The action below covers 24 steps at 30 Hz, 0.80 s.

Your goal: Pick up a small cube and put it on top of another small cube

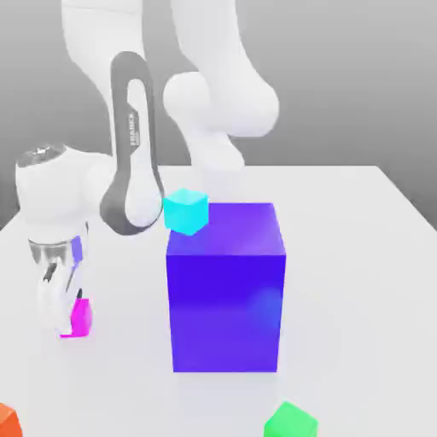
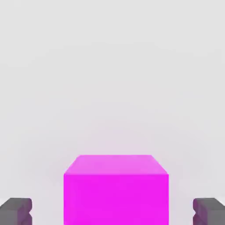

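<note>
Jaws straddle the small magenta-pink cube, one dark fingertip on each side, and in the hand view a clear gap shows between each pad and the cube's faces, so they stand apart and hold nothing yet. In the exterior view the gripper points down at the desk with the cube between its fingers, resting on the surface at the exterior view's left. My reading is that the task is at the grasp: the approach looks done, while closing, lifting and stacking are all left. Nearest the camera sit a green cube and an orange-red cube at the frame's edge. Farther back stands the big blue-violet block, and on top of it, at its left edge, a small cyan cube. White and bare, the desk runs back to a plain grey wall.
</note>
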Each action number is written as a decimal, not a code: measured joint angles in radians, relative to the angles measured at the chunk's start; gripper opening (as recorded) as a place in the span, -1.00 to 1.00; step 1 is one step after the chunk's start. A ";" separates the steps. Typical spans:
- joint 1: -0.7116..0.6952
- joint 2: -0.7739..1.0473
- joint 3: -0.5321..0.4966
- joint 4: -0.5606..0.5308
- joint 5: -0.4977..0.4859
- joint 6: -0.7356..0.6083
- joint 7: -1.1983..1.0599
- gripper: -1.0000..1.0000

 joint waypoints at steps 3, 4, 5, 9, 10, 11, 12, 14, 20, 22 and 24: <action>0.000 0.000 0.000 0.000 -0.002 0.001 0.002 -1.00; 0.000 0.000 0.000 0.000 -0.002 0.002 0.002 -1.00; -0.005 0.010 0.005 0.002 -0.001 0.010 0.001 -1.00; 0.019 -0.091 -0.027 -0.018 -0.035 -0.072 0.028 -1.00; 0.025 -0.126 -0.037 -0.025 -0.053 -0.100 0.042 -1.00; 0.028 -0.161 -0.045 -0.032 -0.072 -0.128 0.056 -1.00; 0.030 -0.197 -0.051 -0.039 -0.091 -0.157 0.069 -1.00; 0.046 -0.228 -0.039 -0.029 -0.114 -0.192 0.040 -1.00; 0.173 -0.191 0.084 0.126 -0.133 -0.265 -0.097 -1.00; 0.241 -0.165 0.142 0.192 -0.158 -0.311 -0.077 -1.00; 0.304 -0.145 0.192 0.246 -0.182 -0.352 -0.049 -1.00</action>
